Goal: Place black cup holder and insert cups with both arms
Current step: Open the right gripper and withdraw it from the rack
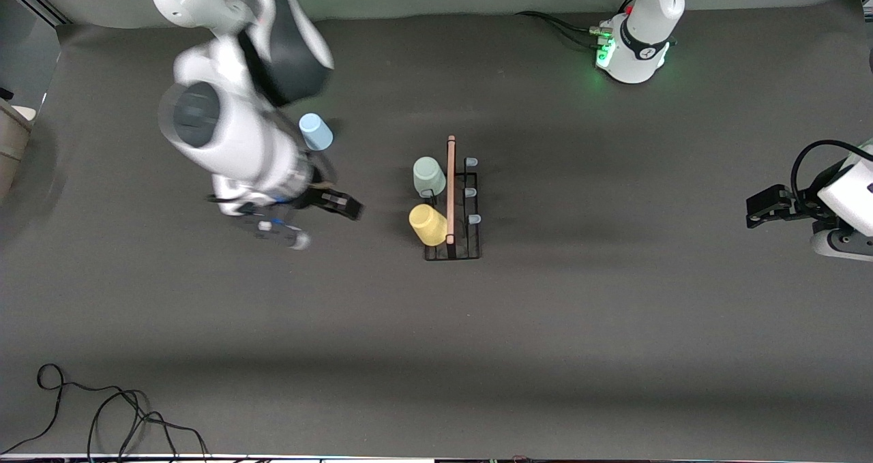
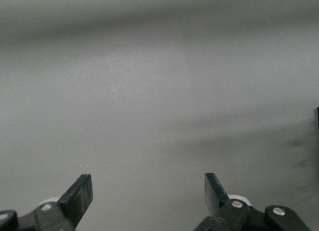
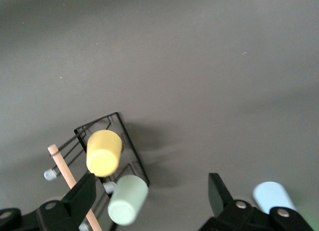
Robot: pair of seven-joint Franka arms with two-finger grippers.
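I see the black cup holder (image 1: 453, 207) standing mid-tabletop with the yellow cup (image 1: 427, 224) and grey-green cup (image 1: 428, 176) on its prongs; the blue cup (image 1: 316, 131) still waits beside my right gripper (image 1: 320, 219), jaws open; left gripper (image 1: 767, 206) waits, open

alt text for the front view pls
A black cup holder mid-table carries a yellow cup and a grey-green cup on its prongs. A light blue cup stands on the table by the open right gripper; the left gripper waits open.
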